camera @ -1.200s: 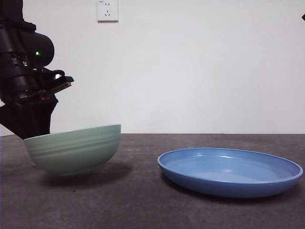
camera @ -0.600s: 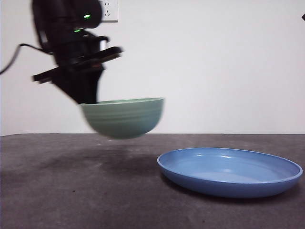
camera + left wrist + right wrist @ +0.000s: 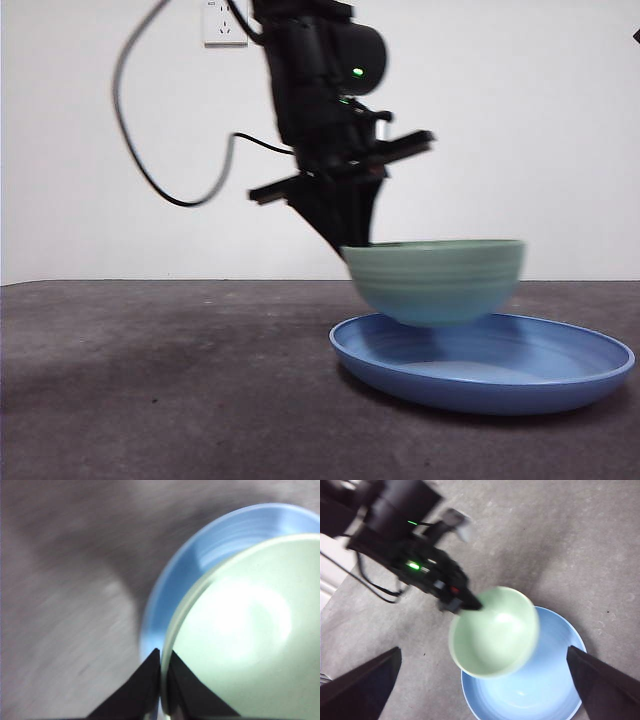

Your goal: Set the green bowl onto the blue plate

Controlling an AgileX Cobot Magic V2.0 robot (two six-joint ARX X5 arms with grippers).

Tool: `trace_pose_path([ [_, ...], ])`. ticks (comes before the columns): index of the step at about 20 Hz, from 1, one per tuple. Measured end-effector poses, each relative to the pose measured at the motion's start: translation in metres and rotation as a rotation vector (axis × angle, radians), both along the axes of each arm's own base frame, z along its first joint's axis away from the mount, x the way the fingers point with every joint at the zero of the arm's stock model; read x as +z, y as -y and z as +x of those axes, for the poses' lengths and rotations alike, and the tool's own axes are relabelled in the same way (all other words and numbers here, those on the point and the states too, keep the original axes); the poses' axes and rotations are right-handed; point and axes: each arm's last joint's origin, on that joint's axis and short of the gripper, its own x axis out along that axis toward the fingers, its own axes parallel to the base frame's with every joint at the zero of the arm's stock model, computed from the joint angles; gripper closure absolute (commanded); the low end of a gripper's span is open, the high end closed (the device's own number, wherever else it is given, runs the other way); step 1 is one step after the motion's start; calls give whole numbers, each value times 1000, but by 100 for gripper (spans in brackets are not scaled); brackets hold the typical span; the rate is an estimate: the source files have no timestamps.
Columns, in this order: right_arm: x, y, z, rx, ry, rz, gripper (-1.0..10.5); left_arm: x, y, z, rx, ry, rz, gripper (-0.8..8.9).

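My left gripper (image 3: pixel 352 243) is shut on the rim of the green bowl (image 3: pixel 435 280) and holds it in the air just above the blue plate (image 3: pixel 500 375), over the plate's left half. The left wrist view shows the jaws pinching the bowl's rim (image 3: pixel 161 680), with the bowl (image 3: pixel 245 635) over the plate (image 3: pixel 200 555). In the right wrist view the bowl (image 3: pixel 495 632) hangs over the plate (image 3: pixel 540 690), held by the left arm (image 3: pixel 420 565). My right gripper (image 3: pixel 485 700) is open and high above the table, away from both.
A dark grey tabletop (image 3: pixel 150 390) runs to a white wall with a socket (image 3: pixel 225 20). The left arm's black cable (image 3: pixel 150 150) loops in front of the wall.
My left gripper has lifted the green bowl off the table at the left and carried it right; it now hangs lower, just above the blue plate.
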Motion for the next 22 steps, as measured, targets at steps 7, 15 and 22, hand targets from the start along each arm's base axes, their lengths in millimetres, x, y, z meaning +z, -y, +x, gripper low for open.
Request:
trace_pose_path([
  [7,0,0,0,0,0,0,325,-16,22,-8,-41,1,41,805],
  [15,0,0,0,0,0,0,325,-26,25,-11,-95,-24,79,805],
  [22,0,0,0,0,0,0,325,-26,27,-11,-102,-11,70,657],
])
